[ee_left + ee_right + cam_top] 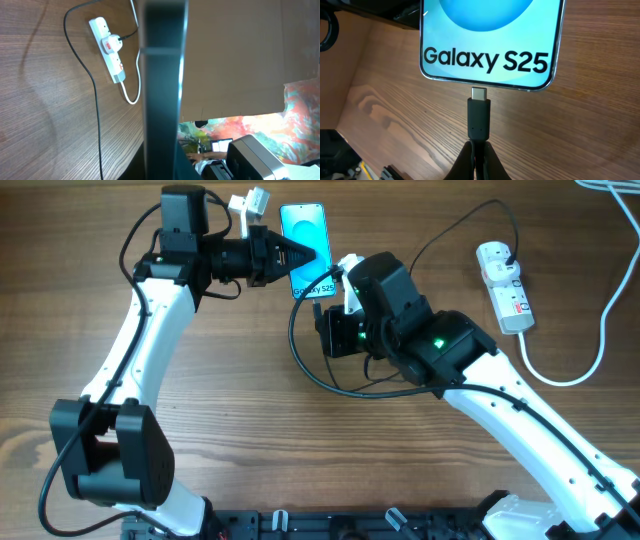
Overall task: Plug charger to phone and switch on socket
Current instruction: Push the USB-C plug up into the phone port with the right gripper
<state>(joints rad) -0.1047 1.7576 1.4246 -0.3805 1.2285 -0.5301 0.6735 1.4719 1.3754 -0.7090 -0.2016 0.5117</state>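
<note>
Charger [479, 120]: black USB-C plug, pinched at its rear end by the right gripper [478, 150]. The fingers [465, 162] are nearly together, with only the plug body between them. The plug points straight at the short bottom edge of the phone [490, 30]. Its metal tip meets that edge at the middle; whether it sits inside the port cannot be told.

Left gripper [315, 255]: fingers drawn in on the phone from its left long side, tips lying over the screen. In the left wrist view a dark upright bar fills the centre and hides the fingers.

Phone position: held above the wooden table [300, 460] by the left gripper, far centre, between the two wrists. The cyan screen faces up, with the white strip nearest the right gripper.

Writing: "Galaxy S25" in black on the white strip, clear in the right wrist view and only partly legible overhead.

Socket [505, 300]: white power strip at the far right, well apart from the phone. A white mains plug [500, 272] with a red mark is seated in it, and the black charger cable [300, 360] runs from there in a loop under the right wrist. A thick white lead [590, 350] leaves the strip's near end. Red switch marks are visible; on or off cannot be read.
</note>
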